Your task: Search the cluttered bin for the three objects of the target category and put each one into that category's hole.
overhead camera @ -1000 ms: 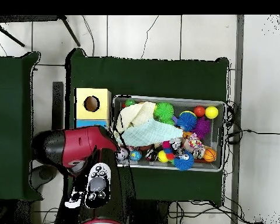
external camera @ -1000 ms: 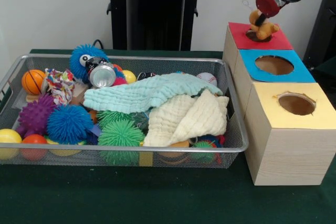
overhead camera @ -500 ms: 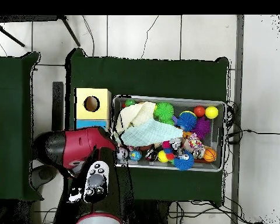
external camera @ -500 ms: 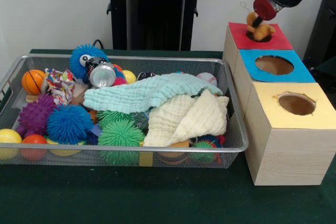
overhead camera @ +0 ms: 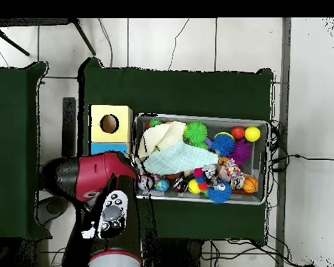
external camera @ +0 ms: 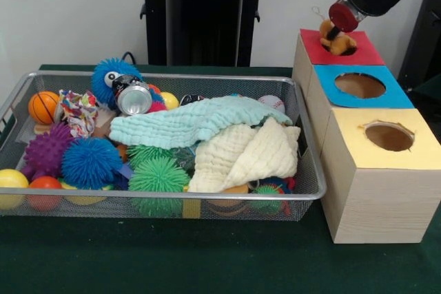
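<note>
the wire bin (external camera: 306, 194) takes up most of the front view, heaped with a mint cloth (external camera: 193, 122), a cream cloth (external camera: 244, 156), spiky balls in blue (external camera: 89, 162), green (external camera: 158, 175) and purple (external camera: 47, 148), a silver can (external camera: 134, 98) and a small basketball (external camera: 43, 106). beside it stands the wooden box row with a yellow top (external camera: 413, 144), a blue top (external camera: 400, 98) and a red top (external camera: 368, 51), each with a round hole. the overhead view shows the bin (overhead camera: 197, 118) and yellow top (overhead camera: 94, 111) plainly, but the red arm (overhead camera: 86, 177) covers the far boxes, toy and gripper there. only the front view shows the small plush toy (external camera: 336, 39), tan-orange with a thin loop on top, sitting at the red top's hole. the gripper (external camera: 339, 20) is right above the toy, touching it; whether its tips pinch it or stand apart i cannot tell.
</note>
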`<state>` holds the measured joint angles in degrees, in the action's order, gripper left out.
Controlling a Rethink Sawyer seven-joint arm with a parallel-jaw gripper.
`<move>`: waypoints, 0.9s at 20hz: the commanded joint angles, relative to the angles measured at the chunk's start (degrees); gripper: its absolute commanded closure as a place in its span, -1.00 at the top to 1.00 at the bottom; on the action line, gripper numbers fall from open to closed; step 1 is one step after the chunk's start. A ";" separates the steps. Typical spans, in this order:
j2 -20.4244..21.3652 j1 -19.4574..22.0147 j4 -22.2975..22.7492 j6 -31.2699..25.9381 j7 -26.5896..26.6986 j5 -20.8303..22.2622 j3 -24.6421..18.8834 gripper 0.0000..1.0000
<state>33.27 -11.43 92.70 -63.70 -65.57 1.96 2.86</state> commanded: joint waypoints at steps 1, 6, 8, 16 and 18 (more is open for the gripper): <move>-2.03 -0.43 -3.15 -3.51 -17.46 -0.14 1.07 -1.00; -2.02 -0.76 -3.37 -3.59 -17.14 -0.33 1.63 1.00; -2.20 -0.89 -3.61 -3.54 -17.12 -0.55 1.78 1.00; -2.49 -1.36 -4.28 -3.11 -17.38 -1.07 2.41 1.00; -2.49 -1.44 -4.70 -2.23 -17.78 -1.18 2.55 1.00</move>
<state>33.11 -13.06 90.17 -63.71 -65.58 1.99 5.08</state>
